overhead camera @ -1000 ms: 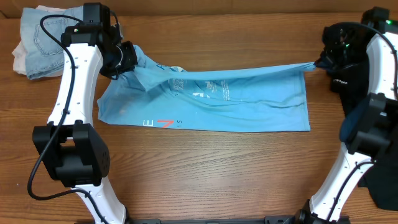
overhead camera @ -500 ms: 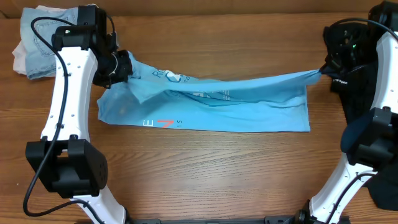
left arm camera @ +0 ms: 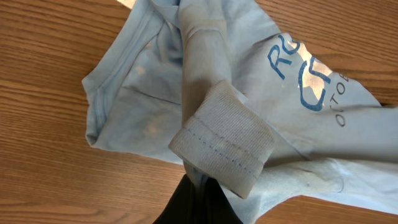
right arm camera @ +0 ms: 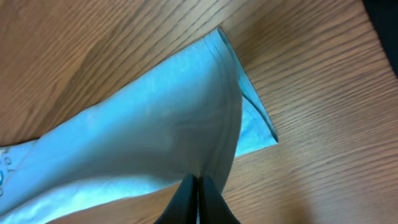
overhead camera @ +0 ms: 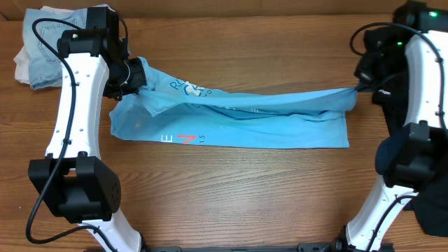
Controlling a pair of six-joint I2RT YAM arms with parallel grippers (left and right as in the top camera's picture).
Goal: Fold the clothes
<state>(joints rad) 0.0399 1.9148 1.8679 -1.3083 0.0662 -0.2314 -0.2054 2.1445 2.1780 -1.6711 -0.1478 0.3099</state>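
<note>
I have the sky-blue T-shirt (overhead camera: 238, 119) stretched across mid-frame, its lower hem flat on the surface (overhead camera: 231, 203) and its upper edge lifted. My left tool (overhead camera: 134, 75) is pinched closed on a bunched, stitched fold at upper left. My right tool (overhead camera: 359, 82) is clamped on a hem corner at upper right. Bare wood lies open below the shirt. Folded denim (overhead camera: 42, 38) crowds the upper-left corner. The black shirt (overhead camera: 434, 210) is cut off at the lower-right edge, its logo unreadable.

At my far-left corner, a crumpled pale-blue denim garment (overhead camera: 47, 42) lies atop a whitish cloth (overhead camera: 22, 67) on the brown wood-grain surface (overhead camera: 245, 189).
</note>
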